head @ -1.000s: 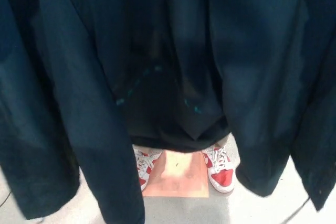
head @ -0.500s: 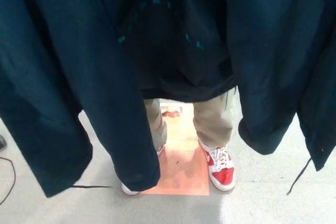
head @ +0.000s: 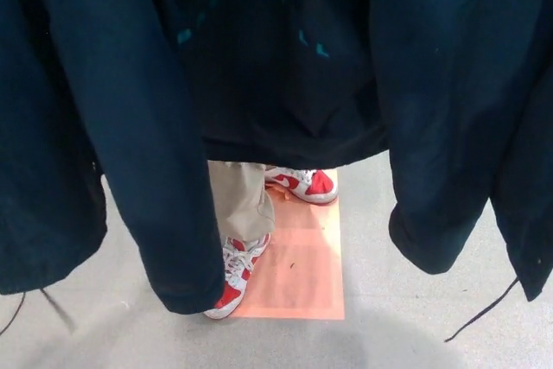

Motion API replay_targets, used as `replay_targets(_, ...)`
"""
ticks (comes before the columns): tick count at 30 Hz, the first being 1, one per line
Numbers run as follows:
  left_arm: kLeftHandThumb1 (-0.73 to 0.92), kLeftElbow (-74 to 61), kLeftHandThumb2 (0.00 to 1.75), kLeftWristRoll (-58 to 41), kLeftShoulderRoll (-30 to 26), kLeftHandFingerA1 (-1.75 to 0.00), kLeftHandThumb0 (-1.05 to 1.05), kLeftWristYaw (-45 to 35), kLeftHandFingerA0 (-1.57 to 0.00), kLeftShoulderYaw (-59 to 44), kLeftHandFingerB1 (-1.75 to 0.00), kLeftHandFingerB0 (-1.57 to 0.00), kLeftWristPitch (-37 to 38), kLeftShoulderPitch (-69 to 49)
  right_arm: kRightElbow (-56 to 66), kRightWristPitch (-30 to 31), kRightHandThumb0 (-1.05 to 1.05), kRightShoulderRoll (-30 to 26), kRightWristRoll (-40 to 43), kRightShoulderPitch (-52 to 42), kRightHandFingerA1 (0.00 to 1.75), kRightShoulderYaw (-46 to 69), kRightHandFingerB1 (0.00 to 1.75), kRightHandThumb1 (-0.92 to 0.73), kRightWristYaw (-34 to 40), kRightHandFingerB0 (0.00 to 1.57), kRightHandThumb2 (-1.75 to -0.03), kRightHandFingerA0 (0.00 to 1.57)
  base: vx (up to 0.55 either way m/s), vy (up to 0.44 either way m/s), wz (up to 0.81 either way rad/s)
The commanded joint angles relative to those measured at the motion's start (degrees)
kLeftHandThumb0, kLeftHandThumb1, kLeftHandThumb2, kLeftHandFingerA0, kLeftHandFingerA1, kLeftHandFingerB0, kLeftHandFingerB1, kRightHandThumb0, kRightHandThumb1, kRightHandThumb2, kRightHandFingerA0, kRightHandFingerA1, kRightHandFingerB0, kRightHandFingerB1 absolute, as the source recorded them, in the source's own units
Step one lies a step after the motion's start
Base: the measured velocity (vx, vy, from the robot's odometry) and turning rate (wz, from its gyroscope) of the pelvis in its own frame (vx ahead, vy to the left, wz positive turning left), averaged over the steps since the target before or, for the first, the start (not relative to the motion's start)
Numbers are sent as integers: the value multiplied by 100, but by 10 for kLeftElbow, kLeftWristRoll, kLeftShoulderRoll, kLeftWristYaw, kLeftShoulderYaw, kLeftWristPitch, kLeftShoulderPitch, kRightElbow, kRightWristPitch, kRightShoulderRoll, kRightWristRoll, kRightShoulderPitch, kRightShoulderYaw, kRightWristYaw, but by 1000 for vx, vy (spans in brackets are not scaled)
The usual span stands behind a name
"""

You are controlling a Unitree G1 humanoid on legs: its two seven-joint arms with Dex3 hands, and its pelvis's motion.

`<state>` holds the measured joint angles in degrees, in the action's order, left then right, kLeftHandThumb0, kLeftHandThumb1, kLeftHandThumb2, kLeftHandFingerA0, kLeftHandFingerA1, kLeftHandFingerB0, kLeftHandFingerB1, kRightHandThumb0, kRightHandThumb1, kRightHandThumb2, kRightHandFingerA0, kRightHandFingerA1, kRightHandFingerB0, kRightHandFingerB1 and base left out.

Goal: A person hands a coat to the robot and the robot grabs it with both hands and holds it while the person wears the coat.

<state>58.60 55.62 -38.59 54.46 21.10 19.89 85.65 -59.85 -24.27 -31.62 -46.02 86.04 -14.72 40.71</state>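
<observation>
A heavy dark navy fabric coat (head: 130, 127) hangs across the upper frame of the head view, its two sleeves dangling open-ended, one at left (head: 173, 239) and one at right (head: 432, 213), with teal stitching on its black body, while a person stands close behind it. One leg in khaki trousers (head: 240, 200) shows below the hem, with a red-and-white lace-up sneaker (head: 235, 278) planted near the camera and the other sneaker (head: 302, 183) turned sideways farther back, both on an orange rectangular floor mat (head: 302, 274) laid on the grey floor (head: 389, 326). The step in hand appears to be the holding phase, with the person likely turning to reach the sleeves. Neither robot hand is in view, so how each is posed, how far it is closed and what it grips cannot be told. The next move probably calls for keeping the coat high and steady, collar level, so the arms can find the sleeve openings.
</observation>
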Motion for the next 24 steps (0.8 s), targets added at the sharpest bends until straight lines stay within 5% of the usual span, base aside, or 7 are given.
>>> replay_targets(1,65,47,63,4,-21,-156,-31,-11,-103,16,-66,-76,-8,54,-49,36,-9,-27,-7,56,171,-14,124,-70,14,61,-63,87,0,0,0)
replay_targets(9,59,101,61,11,-16,-158,-25,-38,-100,52,-70,-77,-13,129,-106,49,-11,-21,-6,119,171,-37,122,-69,5,67,-61,88,0,0,0)
replay_targets(10,59,106,62,10,-14,-165,-26,-45,-96,55,-93,-68,-17,137,-110,50,-12,-21,-7,125,174,-40,127,-70,1,63,-61,88,0,0,0)
replay_targets(11,44,114,86,9,-16,-135,-20,-61,-120,61,-95,-71,-11,152,-116,56,-22,-22,-8,134,138,-44,99,-51,-3,73,-88,121,0,0,0)
replay_targets(13,59,122,62,15,-19,-164,-23,-66,-94,73,-89,-67,-11,166,-120,58,-22,-22,-6,139,137,-48,90,-49,-4,77,-86,118,0,0,0)
replay_targets(14,59,126,57,18,-19,-161,-20,-69,-98,79,-81,-72,-16,174,-124,60,-21,-23,-8,144,163,-53,75,-65,-6,80,-59,95,0,0,0)
replay_targets(24,58,159,63,29,-25,-160,-29,-97,-100,119,-70,-77,-27,238,-149,87,-15,-28,-11,187,166,-78,84,-66,-31,79,-62,90,0,0,0)
